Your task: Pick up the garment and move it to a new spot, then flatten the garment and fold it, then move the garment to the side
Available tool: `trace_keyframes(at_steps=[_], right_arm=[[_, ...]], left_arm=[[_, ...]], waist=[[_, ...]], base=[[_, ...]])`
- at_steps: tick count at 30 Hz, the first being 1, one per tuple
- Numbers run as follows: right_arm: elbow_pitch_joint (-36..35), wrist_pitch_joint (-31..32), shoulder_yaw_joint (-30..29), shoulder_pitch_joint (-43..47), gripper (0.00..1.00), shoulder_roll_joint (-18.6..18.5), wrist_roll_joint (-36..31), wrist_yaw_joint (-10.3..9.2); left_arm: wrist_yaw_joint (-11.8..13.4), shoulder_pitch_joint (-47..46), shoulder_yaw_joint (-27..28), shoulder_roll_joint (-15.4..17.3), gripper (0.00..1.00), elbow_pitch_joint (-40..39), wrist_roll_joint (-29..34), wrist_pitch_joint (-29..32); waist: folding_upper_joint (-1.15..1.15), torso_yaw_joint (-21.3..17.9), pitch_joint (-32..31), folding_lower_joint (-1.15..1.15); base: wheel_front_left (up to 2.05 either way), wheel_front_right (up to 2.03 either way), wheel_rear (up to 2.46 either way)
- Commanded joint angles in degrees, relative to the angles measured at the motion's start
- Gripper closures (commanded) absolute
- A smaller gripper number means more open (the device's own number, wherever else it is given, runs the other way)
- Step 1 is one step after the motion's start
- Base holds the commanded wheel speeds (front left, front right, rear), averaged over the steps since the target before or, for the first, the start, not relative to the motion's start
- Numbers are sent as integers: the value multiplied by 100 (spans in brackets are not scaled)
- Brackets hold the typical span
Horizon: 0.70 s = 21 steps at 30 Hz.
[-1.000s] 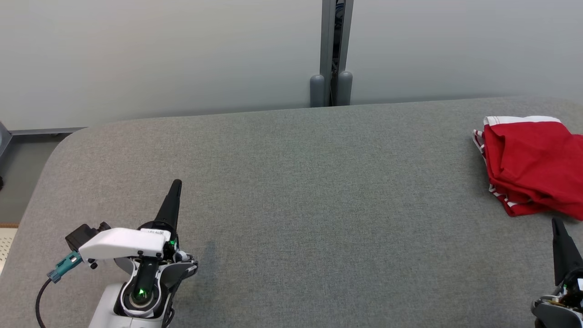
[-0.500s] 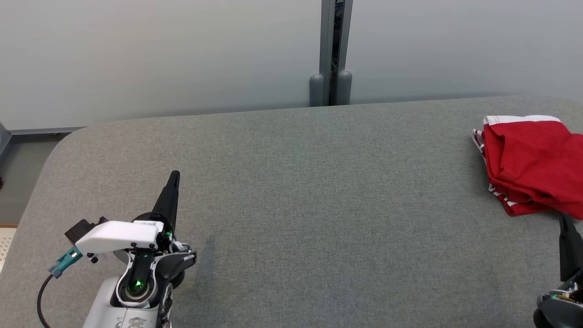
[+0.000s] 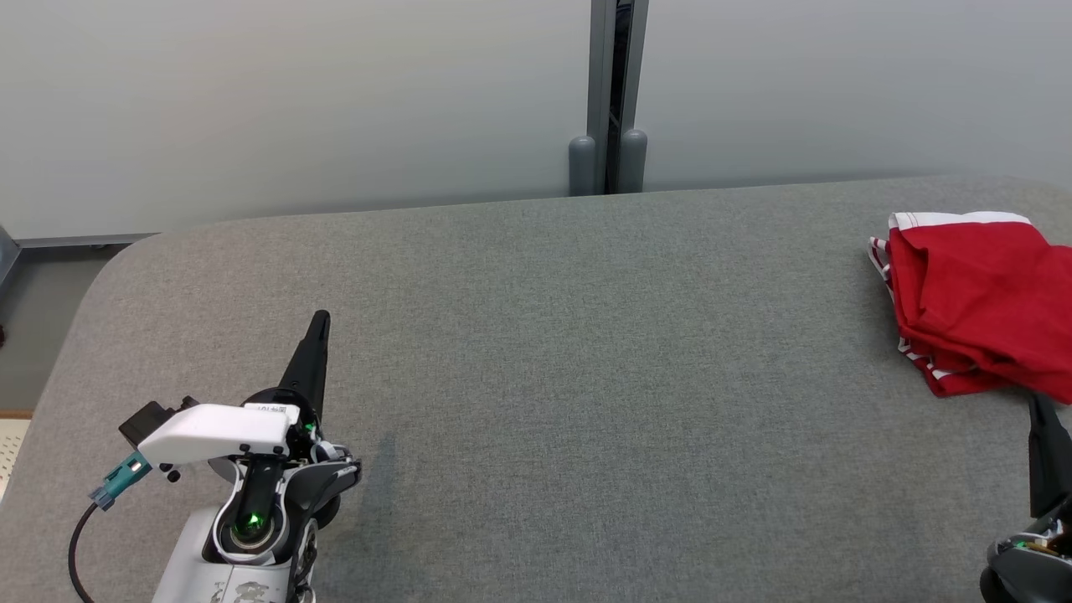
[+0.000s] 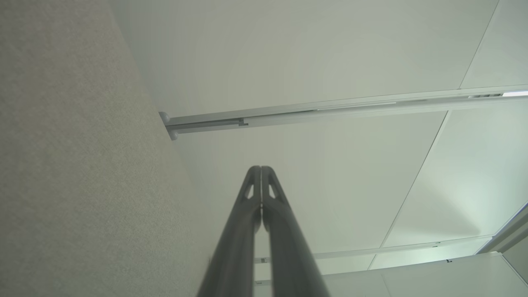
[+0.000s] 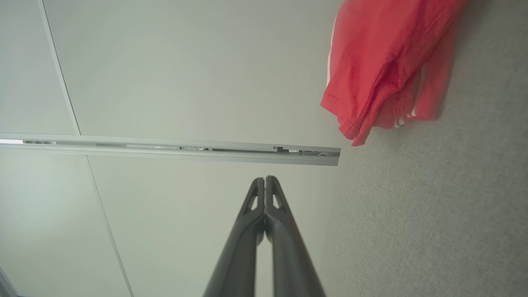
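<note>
**Far right of the post [image 3: 609,96], the garment [image 3: 980,301] rests alone while both arms settle**

Spreading to both sides of the post, the grey surface [image 3: 544,377] looks just as it did a second ago, and the head camera has not shifted. The red garment with white trim lies well to the post's right, running off the right edge of the head view. It is a loose, layered bundle lying on the surface, and it has not stirred. The right wrist view shows it [image 5: 383,62] as stacked red folds with a hemmed edge, touched by nothing.

What has changed is small and belongs to the arms. The left claw [image 3: 319,322], well to the post's left and nearer the robot, has crept a little toward the post while its wrist has risen slightly. That came early in the second, and it is now almost still. Its fingers [image 4: 243,231] are pressed together on nothing. The right claw [image 3: 1041,406], far to the post's right on the robot's side of the garment, has slid outward. Its tip now sits just beside the bundle's near hem, though the right wrist view shows a clear gap between them. That claw [image 5: 265,179] is also closed and empty.

Judging by this, the garment is either already folded and set aside or not yet begun. These small drifts look like arms settling, not reaching.
</note>
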Motion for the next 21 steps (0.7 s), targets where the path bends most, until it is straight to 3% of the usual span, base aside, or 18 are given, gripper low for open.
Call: trace_keyframes(at_steps=[1,21], right_arm=[[0,27,-31,-44,100,-9,-4,0],[5,71,-73,-60,100,20,-56,0]], left_arm=[[-28,-46,22,20,100,9,-17,13],[-28,-45,16,20,100,7,-10,9]], waist=[[0,0,0,0],[0,0,0,0]], base=[[0,0,0],[0,0,0]])
